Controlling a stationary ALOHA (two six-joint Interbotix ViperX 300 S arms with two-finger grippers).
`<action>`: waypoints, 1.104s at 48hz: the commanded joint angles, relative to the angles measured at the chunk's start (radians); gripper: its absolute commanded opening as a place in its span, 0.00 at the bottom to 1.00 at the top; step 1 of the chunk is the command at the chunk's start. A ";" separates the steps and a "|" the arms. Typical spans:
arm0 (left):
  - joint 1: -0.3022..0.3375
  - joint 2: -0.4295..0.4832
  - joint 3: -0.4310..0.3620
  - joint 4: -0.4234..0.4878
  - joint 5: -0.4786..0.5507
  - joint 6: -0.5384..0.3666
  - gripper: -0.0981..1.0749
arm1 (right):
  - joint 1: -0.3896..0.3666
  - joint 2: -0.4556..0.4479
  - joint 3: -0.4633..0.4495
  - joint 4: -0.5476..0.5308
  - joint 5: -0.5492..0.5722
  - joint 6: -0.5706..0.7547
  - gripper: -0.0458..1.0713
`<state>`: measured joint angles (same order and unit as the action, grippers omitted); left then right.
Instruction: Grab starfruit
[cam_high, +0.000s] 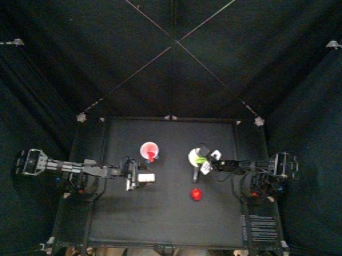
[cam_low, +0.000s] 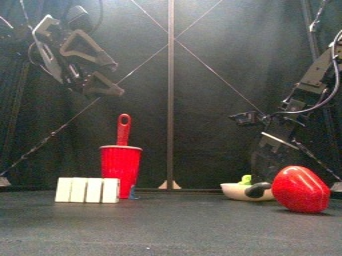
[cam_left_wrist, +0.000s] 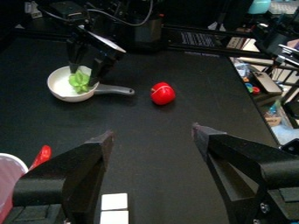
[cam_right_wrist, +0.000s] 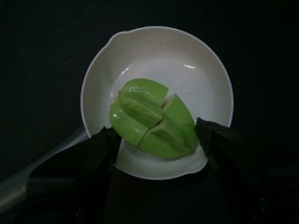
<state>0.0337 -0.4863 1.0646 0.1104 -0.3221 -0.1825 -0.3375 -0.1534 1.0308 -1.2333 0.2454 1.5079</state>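
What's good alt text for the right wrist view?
A yellow-green starfruit lies in a white bowl on a black table, seen from directly above. The right gripper is open, its black fingers flanking the fruit.

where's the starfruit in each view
top view: starfruit right of centre, under the right arm.
front view: low right, behind the red item.
left wrist view: far corner.
right wrist view: centre.
Shared landmark: the white bowl holding it.

starfruit (cam_right_wrist: 153, 121) — lower edge between fingers (cam_right_wrist: 222, 153)
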 joint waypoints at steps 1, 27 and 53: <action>0.003 0.002 -0.011 0.000 -0.008 0.000 0.97 | 0.000 -0.011 -0.017 -0.003 0.002 -0.002 0.89; 0.002 0.002 -0.011 0.000 -0.008 0.000 0.97 | 0.008 -0.049 -0.049 0.011 0.002 0.000 0.75; 0.003 0.002 -0.011 -0.002 -0.008 0.000 0.97 | 0.031 -0.141 -0.049 0.009 0.002 0.000 0.75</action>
<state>0.0337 -0.4847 1.0661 0.1104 -0.3221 -0.1825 -0.3083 -0.2684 0.9971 -1.2226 0.2470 1.5064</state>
